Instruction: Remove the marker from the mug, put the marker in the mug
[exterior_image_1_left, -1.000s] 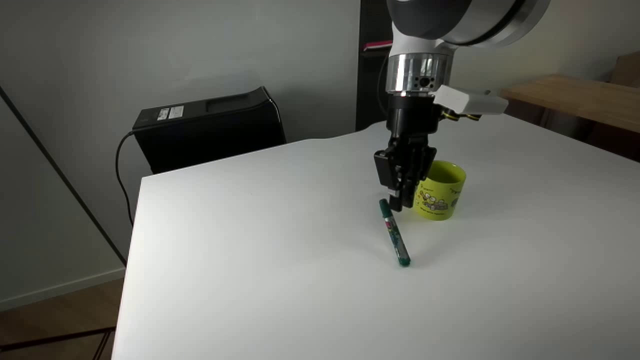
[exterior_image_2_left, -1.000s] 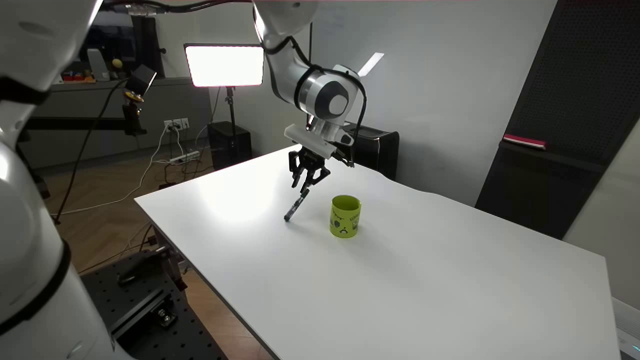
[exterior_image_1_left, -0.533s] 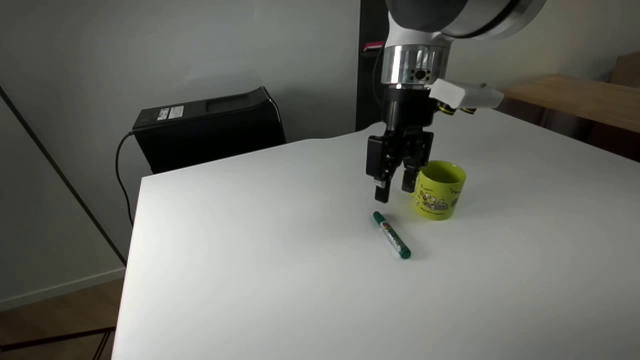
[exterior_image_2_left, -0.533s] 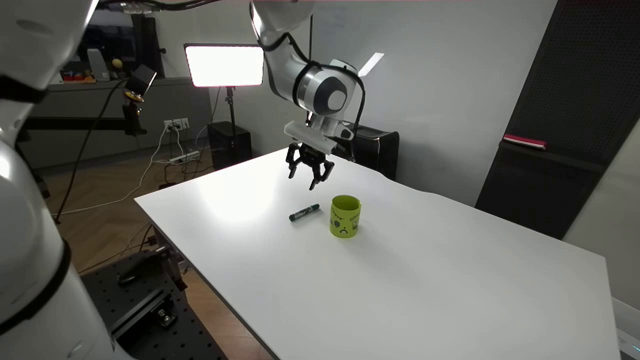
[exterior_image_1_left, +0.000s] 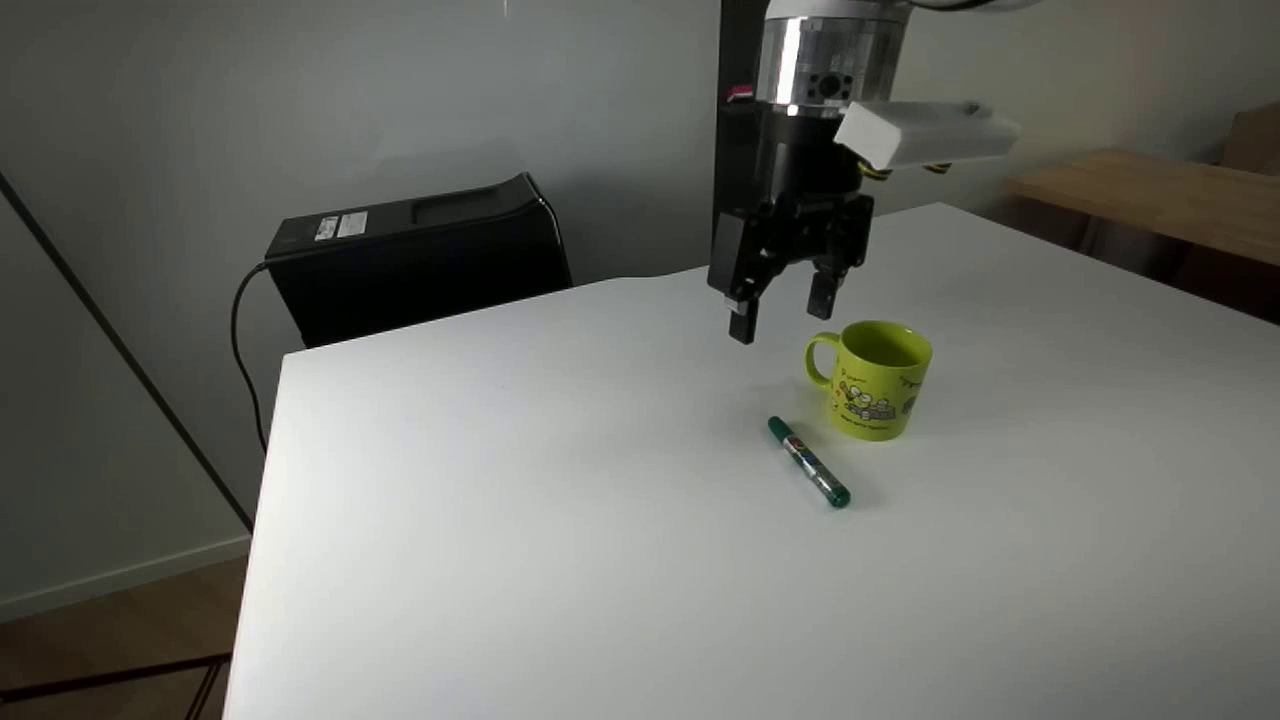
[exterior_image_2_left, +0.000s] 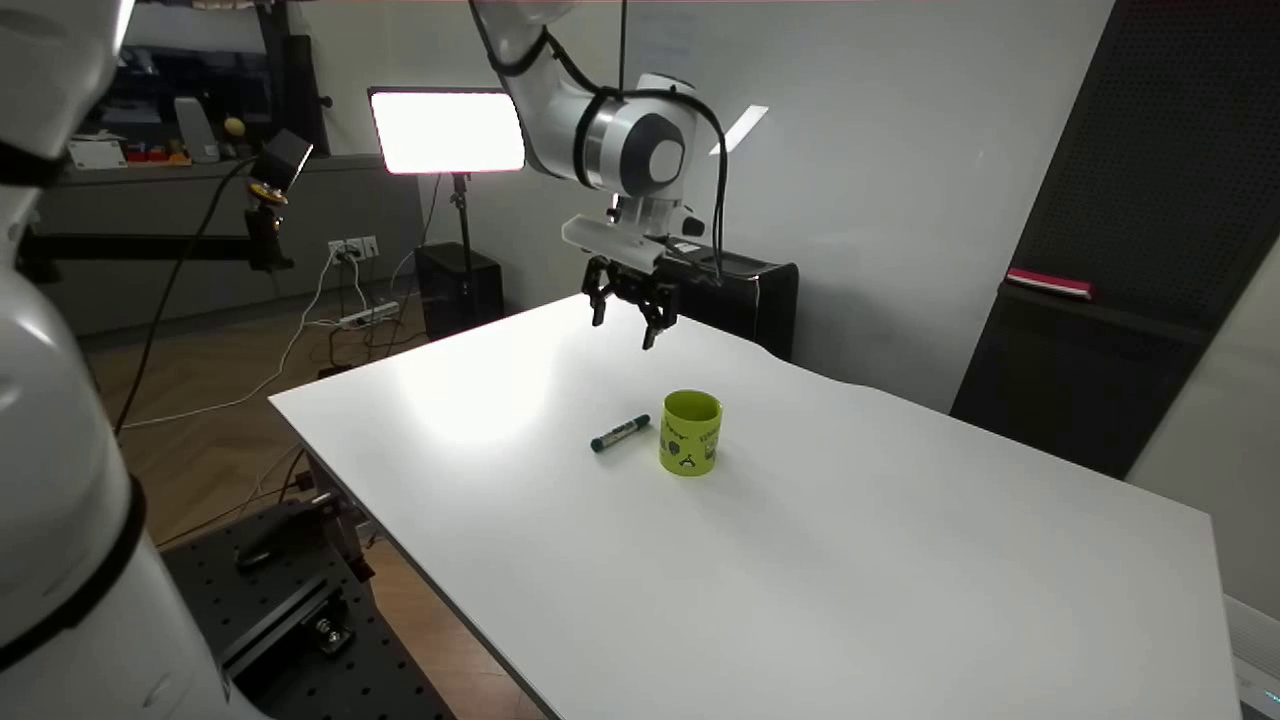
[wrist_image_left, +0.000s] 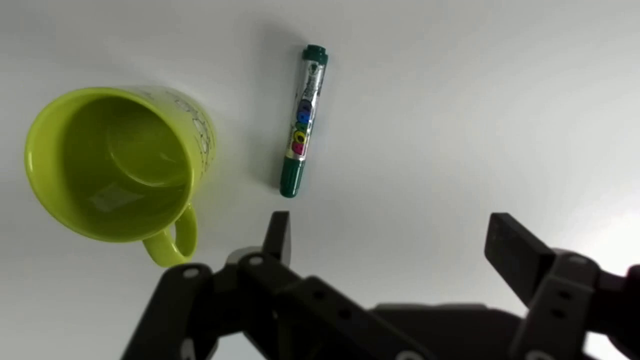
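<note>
The wrist view shows a round, glossy yellow-green mug (wrist_image_left: 120, 165), standing upright on the smooth white surface (wrist_image_left: 410, 130), with its curved handle (wrist_image_left: 172, 255) toward the bottom of this view. Near the mug, but apart from it, is a thin, pen-shaped marker (wrist_image_left: 303, 121) with dark green ends and a silvery middle, on which there is coloured print. It lies flat on the surface, and its longer green end is turned to the black two-fingered tool (wrist_image_left: 387, 225). The tool has its fingers (wrist_image_left: 517, 255) spread wide apart, and between them one sees the white surface. In both exterior views the tool hangs in the air under the white robot arm (exterior_image_2_left: 550, 115), apart from the marker and also from the mug. The mug has printed drawings on its side. In an exterior view a white bar-like part (exterior_image_1_left: 925, 138) sits just above the tool, and behind the surface is a black box-shaped case (exterior_image_1_left: 430, 270) with two pale labels (exterior_image_1_left: 352, 224) on its top. In an exterior view there is, further back, a bright rectangular lamp (exterior_image_2_left: 450, 132) on a thin black stand (exterior_image_2_left: 464, 215), and well to the right a flat red and white thing (exterior_image_2_left: 1050, 284) lies on a black ledge (exterior_image_2_left: 1150, 322); what this thing is, I cannot tell.
</note>
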